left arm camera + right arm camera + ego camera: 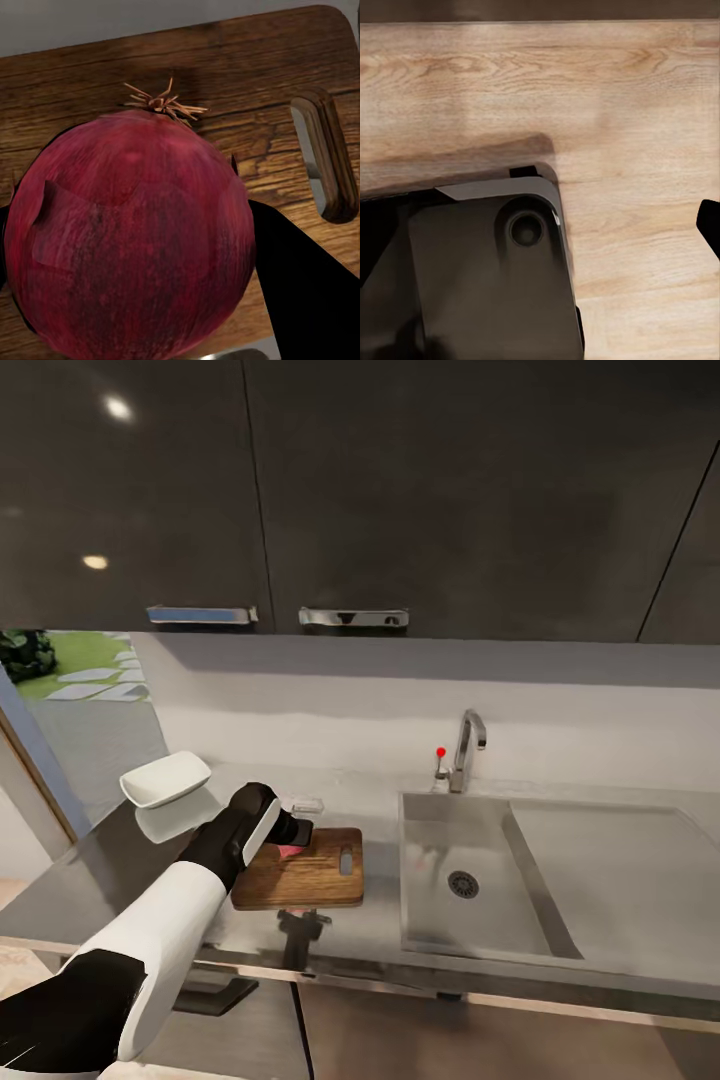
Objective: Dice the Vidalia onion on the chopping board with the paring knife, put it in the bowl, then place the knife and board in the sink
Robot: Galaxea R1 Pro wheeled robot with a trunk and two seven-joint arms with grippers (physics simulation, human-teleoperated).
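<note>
The Vidalia onion, dark pinkish-red with a dry tuft on top, sits between the dark fingers of my left gripper, which is shut on it. In the head view only a pink sliver of the onion shows under the gripper. It is held over the left part of the brown chopping board, whose handle slot points toward the sink. The white bowl stands on the countertop to the board's left. A small pale thing lies behind the board; I cannot tell whether it is the paring knife.
The chrome tap with its red knob stands behind the basin, and the drainboard wing runs right. Dark wall cupboards hang overhead. The right wrist view looks down at pale wooden floor and a dark part of the robot.
</note>
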